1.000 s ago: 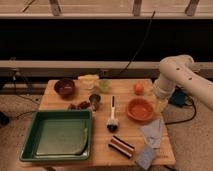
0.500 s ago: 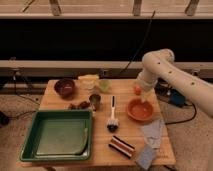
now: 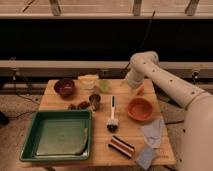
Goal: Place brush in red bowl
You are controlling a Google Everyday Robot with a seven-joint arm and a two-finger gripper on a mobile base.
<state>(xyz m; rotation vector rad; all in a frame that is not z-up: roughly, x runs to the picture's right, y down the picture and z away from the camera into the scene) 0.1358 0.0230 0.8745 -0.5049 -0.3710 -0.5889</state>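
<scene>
The brush (image 3: pixel 112 113) lies on the wooden table (image 3: pixel 125 136) with its white handle pointing away and its dark bristle head near the front. The red bowl (image 3: pixel 139 108) sits just to its right and holds nothing. My gripper (image 3: pixel 131 86) hangs at the end of the white arm over the table's back edge. It is behind the bowl and behind and to the right of the brush handle's tip. It is apart from both.
A green tray (image 3: pixel 35 145) fills the front left. A maroon bowl (image 3: pixel 65 87), a pale container (image 3: pixel 89 81), a green cup (image 3: pixel 103 86) and a metal cup (image 3: pixel 95 101) stand at the back. An orange fruit (image 3: pixel 141 90), a striped block (image 3: pixel 121 146), grey cloths (image 3: pixel 152 132) and a blue sponge (image 3: pixel 145 156) are on the right.
My arm has swung left from the table's right edge to the back right, and the gripper now hangs behind the bowl. The brush and the bowl have not moved.
</scene>
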